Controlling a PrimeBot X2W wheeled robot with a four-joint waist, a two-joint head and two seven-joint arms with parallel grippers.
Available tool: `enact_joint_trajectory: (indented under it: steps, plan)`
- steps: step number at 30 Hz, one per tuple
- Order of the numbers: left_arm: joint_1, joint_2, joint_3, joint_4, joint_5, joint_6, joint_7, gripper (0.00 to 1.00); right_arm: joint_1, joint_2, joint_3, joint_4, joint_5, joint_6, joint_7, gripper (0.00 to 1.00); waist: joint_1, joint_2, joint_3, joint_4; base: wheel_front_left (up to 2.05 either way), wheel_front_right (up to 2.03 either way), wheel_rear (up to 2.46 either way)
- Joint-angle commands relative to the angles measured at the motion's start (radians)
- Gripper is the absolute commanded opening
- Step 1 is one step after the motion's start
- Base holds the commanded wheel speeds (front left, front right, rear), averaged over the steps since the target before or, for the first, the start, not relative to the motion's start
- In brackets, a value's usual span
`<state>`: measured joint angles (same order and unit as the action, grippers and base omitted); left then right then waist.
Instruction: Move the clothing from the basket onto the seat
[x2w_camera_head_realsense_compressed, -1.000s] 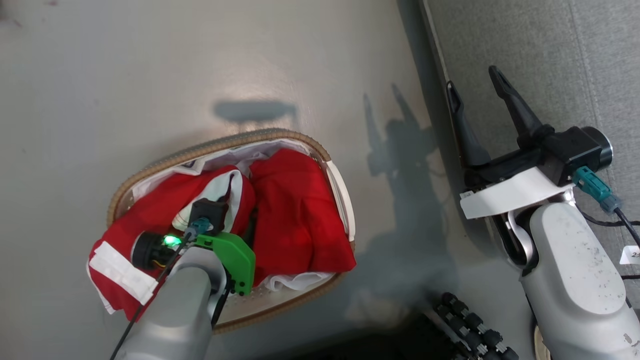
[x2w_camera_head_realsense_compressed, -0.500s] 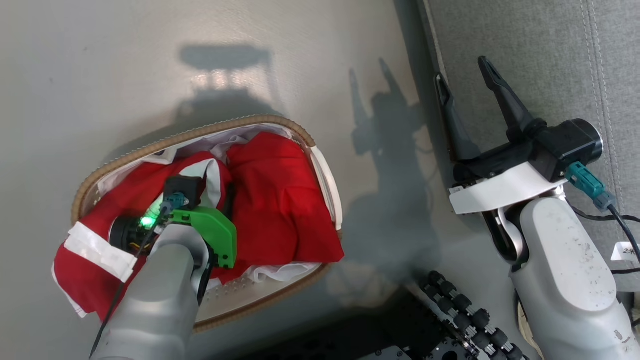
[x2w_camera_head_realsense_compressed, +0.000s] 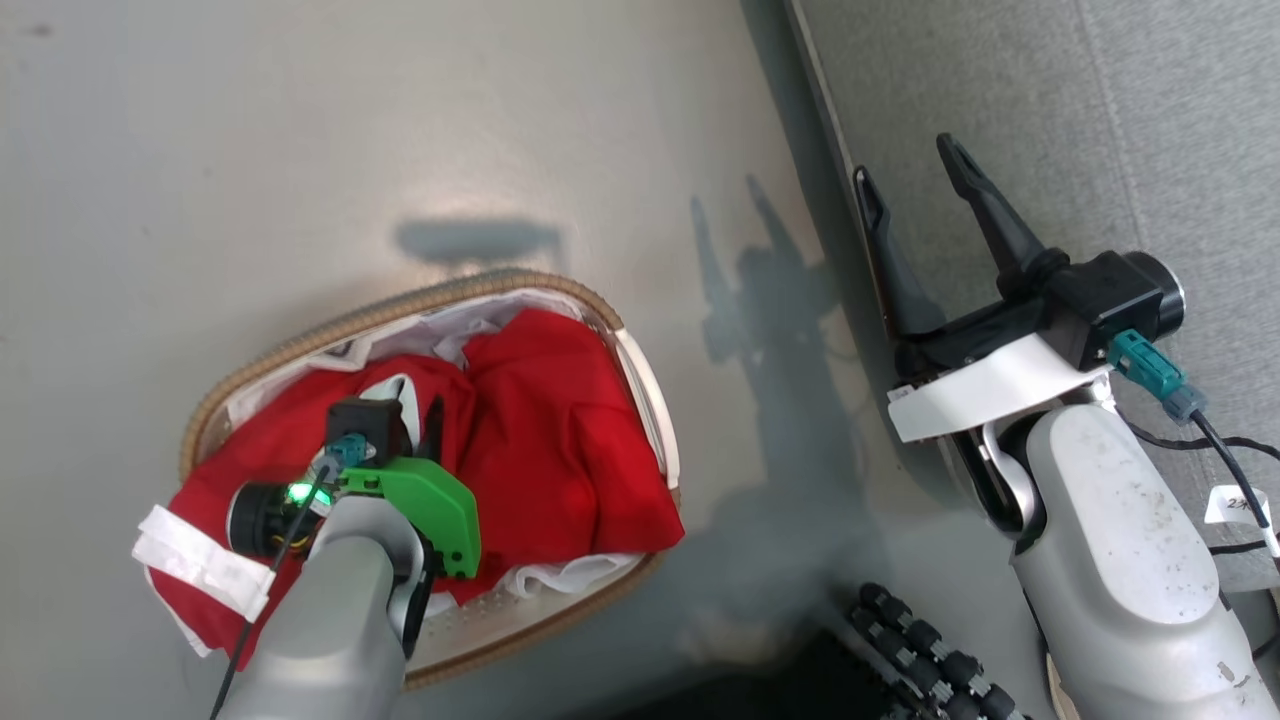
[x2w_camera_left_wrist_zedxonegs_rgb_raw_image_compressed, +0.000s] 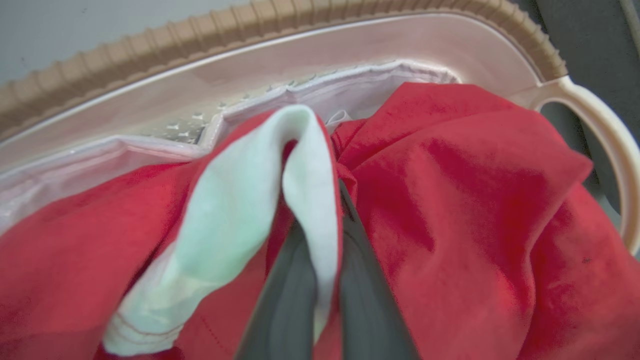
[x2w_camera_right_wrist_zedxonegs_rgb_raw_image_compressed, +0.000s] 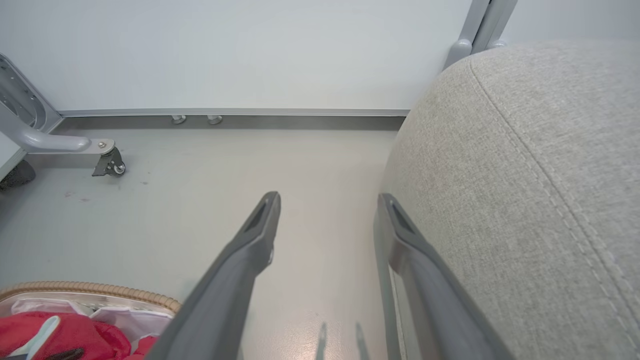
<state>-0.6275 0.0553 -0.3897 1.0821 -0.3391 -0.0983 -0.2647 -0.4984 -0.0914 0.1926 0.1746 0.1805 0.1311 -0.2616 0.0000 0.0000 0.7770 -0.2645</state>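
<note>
The clothing (x2w_camera_head_realsense_compressed: 560, 430) lies heaped in the basket (x2w_camera_head_realsense_compressed: 400, 310), which stands on the floor (x2w_camera_head_realsense_compressed: 300, 150) a little way from the seat (x2w_camera_head_realsense_compressed: 1100, 120); one red corner with a white stripe spills over the rim on the robot's left. The left hand (x2w_camera_left_wrist_zedxonegs_rgb_raw_image_compressed: 325, 280) is down in the heap. In the left wrist view its two dark fingers stand close together with a fold of the white panel (x2w_camera_left_wrist_zedxonegs_rgb_raw_image_compressed: 240, 210) and red cloth pinched between them, so it appears closed on the clothing. The right hand (x2w_camera_head_realsense_compressed: 905, 160) hangs apart from the basket, at the front edge of the seat, with its fingers spread and nothing between them. The step in hand looks like the first pick: the grasp is made, and nothing red lies on the seat yet. The next move calls for a lift high enough to draw the loose cloth clear of the woven rim, then a carry to the right over the cushion edge. The fabric is soft and tangled, so a second garment may trail along or the basket may tip.
</note>
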Motion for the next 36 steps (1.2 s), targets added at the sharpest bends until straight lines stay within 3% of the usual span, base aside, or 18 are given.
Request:
enact_joint_trajectory:
  steps: [1,11,20,36]
  plan:
    - [0.023,0.003,0.002,-0.017,0.015,-0.007,0.000,0.00,0.020,-0.005,0.002,0.007,0.005,-0.001,-0.005,1.00,0.0000,0.0000,-0.092,0.023,0.00,0.00,0.00]
    - [0.186,-0.004,0.014,-0.071,-0.012,-0.023,0.000,0.00,0.092,0.003,0.015,0.048,0.018,-0.001,-0.005,1.00,0.0000,0.0000,-0.320,0.071,0.00,0.00,0.00]
    - [0.302,-0.004,-0.060,-0.176,-0.075,-0.031,0.000,0.00,0.187,0.014,-0.017,0.069,0.031,-0.001,-0.005,1.00,0.0000,0.0000,-0.483,0.134,0.00,0.00,0.00]
    - [0.423,-0.004,0.027,-0.468,-0.089,-0.033,0.000,0.00,0.330,0.017,-0.018,0.109,0.020,-0.001,-0.005,1.00,0.0000,0.0000,-0.687,0.206,0.00,0.00,0.00]
